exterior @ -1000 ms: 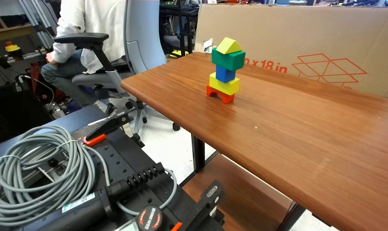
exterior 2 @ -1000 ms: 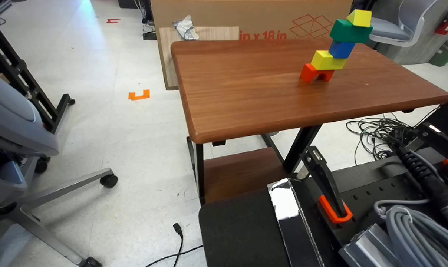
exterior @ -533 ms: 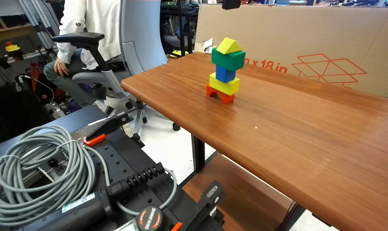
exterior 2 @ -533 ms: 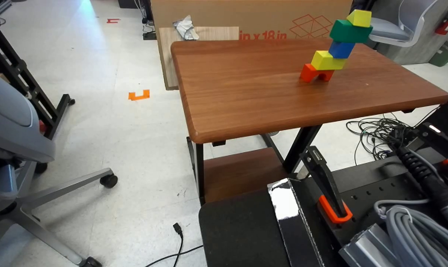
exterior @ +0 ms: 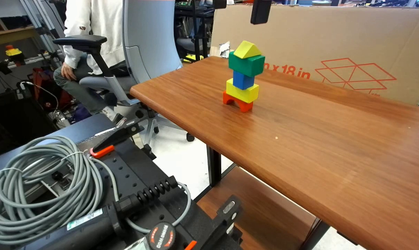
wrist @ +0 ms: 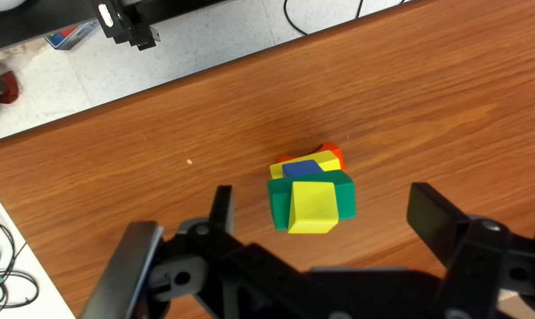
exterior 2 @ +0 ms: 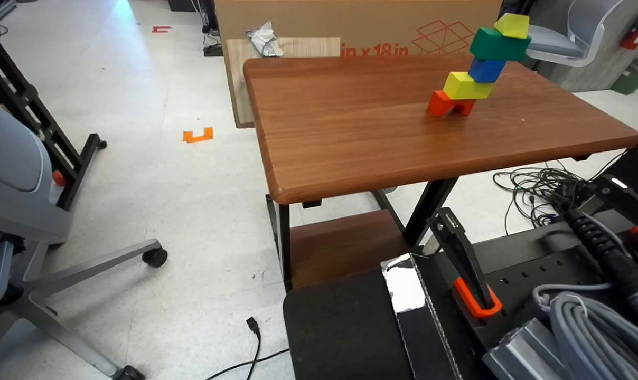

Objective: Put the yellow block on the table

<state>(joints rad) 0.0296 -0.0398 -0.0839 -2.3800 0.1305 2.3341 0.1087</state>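
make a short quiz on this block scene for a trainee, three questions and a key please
1. Multiple choice: how many pieces make up the block tower on the table? a) three b) five c) seven
2. True or false: the gripper is open and holds nothing.
3. Short answer: what does the top yellow block rest directly on?

Key:
1. b
2. True
3. The green block

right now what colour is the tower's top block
The top block is yellow, clearest in the wrist view.
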